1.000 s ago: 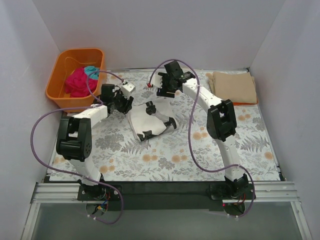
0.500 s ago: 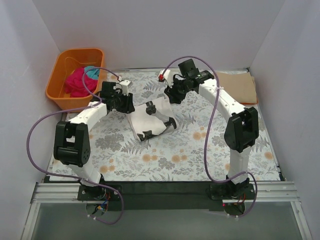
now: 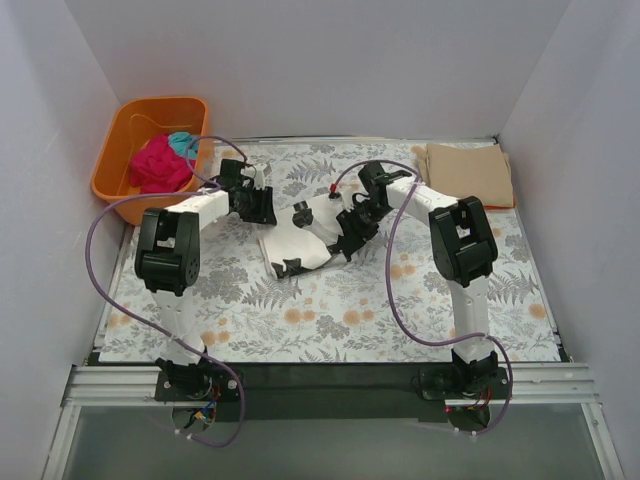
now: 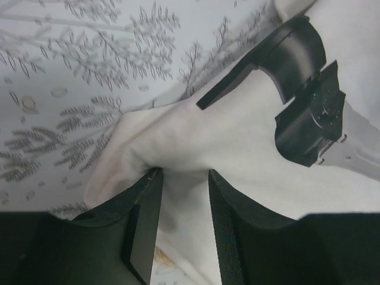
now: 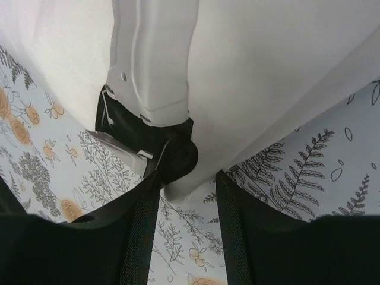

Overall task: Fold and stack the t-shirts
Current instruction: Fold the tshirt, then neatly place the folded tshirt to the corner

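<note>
Floral table covering (image 3: 330, 310), centre: crumpled white black-blotched t-shirt (image 3: 300, 245). Left gripper (image 4: 184, 173) part open over its bunched edge; right gripper (image 5: 188, 177) straddles opposite corner, grip unclear. Likely spreading it flat for folding. Folded tan t-shirt (image 3: 468, 175) waits far-right.

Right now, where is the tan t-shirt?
In the top view, the folded tan t-shirt lies flat at the far right corner of the floral table covering, across from the orange tub at far left.
</note>
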